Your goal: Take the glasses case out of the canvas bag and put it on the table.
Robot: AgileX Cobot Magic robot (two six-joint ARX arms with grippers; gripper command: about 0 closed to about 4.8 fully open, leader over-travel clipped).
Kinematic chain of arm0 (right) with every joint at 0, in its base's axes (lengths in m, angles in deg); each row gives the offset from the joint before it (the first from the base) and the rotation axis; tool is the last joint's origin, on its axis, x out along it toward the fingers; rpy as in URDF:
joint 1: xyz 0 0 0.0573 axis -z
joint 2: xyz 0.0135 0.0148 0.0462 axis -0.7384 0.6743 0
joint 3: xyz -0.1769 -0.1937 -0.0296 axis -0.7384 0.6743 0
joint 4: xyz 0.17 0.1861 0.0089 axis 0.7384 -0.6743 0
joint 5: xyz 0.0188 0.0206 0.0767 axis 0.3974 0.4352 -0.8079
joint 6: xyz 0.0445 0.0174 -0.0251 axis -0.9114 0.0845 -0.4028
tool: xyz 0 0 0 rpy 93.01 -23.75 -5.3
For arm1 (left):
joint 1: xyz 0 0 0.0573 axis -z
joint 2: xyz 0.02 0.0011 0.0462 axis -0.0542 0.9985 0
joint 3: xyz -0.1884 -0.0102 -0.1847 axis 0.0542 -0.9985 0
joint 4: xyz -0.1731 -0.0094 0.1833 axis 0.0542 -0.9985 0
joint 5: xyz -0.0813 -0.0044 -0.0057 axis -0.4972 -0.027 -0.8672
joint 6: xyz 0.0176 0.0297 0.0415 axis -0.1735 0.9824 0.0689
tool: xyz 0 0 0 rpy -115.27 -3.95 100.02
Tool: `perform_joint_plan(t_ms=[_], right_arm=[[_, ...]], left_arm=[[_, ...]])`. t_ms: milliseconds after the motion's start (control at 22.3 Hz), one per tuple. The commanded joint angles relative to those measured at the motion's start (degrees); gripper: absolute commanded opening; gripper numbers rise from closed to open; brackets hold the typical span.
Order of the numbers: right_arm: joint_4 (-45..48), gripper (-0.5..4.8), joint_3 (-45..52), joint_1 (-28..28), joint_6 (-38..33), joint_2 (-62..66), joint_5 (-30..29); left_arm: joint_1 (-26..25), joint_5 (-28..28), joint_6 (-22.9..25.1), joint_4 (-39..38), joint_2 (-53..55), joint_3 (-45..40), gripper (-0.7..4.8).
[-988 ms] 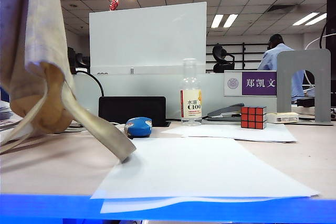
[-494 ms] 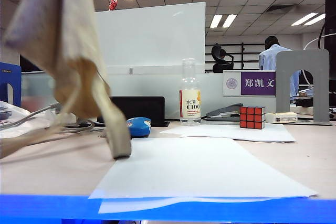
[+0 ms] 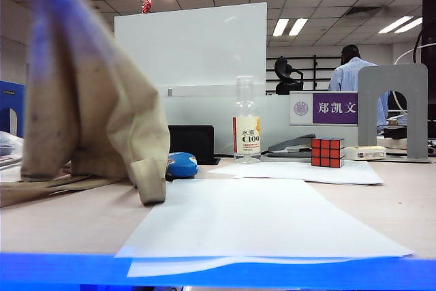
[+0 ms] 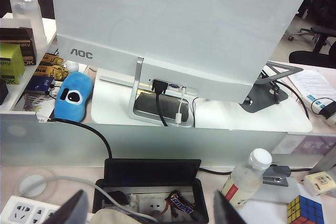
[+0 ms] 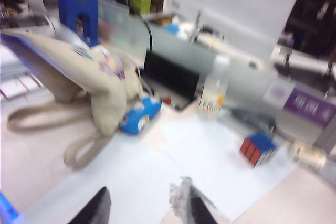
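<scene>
The canvas bag [image 3: 88, 120] slumps in a tall cream heap on the left of the table [image 3: 68, 223], its top blurred. One strap end rests at the paper's edge. The blue glasses case [image 3: 180, 165] lies on the table just right of the bag, outside it; the right wrist view shows the case [image 5: 139, 119] against the bag [image 5: 89, 77]. My left gripper [image 4: 149, 213] is open above the socket box, a fold of bag [image 4: 113, 217] low between its fingers, untouched. My right gripper [image 5: 147, 208] hovers open over the paper, holding nothing. Neither gripper shows in the exterior view.
White paper sheets [image 3: 259, 223] cover the front middle. Behind them stand a clear bottle [image 3: 246, 124], a puzzle cube [image 3: 329, 152], a stapler [image 3: 291, 146] and a grey bookend [image 3: 393, 110]. A black socket box [image 4: 149, 182] and a monitor's back [image 3: 191, 46] line the rear.
The bag has dropped from hanging high at the left to a heap on the table beside the case. The case has not moved.
</scene>
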Motion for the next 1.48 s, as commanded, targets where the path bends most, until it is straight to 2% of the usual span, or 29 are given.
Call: perform_joint_plan(t_ms=[45,269,494,1482], right_arm=[[5.03,1.95,6.14,-0.07,-4.04,-3.28,1.2],[10.16,1.94,13.05,-0.02,-5.66,-8.33,1.18],[14.27,1.94,16.39,-0.02,-5.75,-10.56,1.16],[14.21,1.94,21.35,-0.02,-5.77,-10.67,1.14]], left_arm=[[-0.07,2.84,0.94,-0.26,0.11,0.0,3.1],[-0.07,4.09,0.94,-4.55,0.11,0.0,3.1],[-0.07,4.07,0.94,-5.14,0.11,-0.2,3.1],[-0.07,4.09,0.92,-5.11,0.11,-0.2,3.1]])
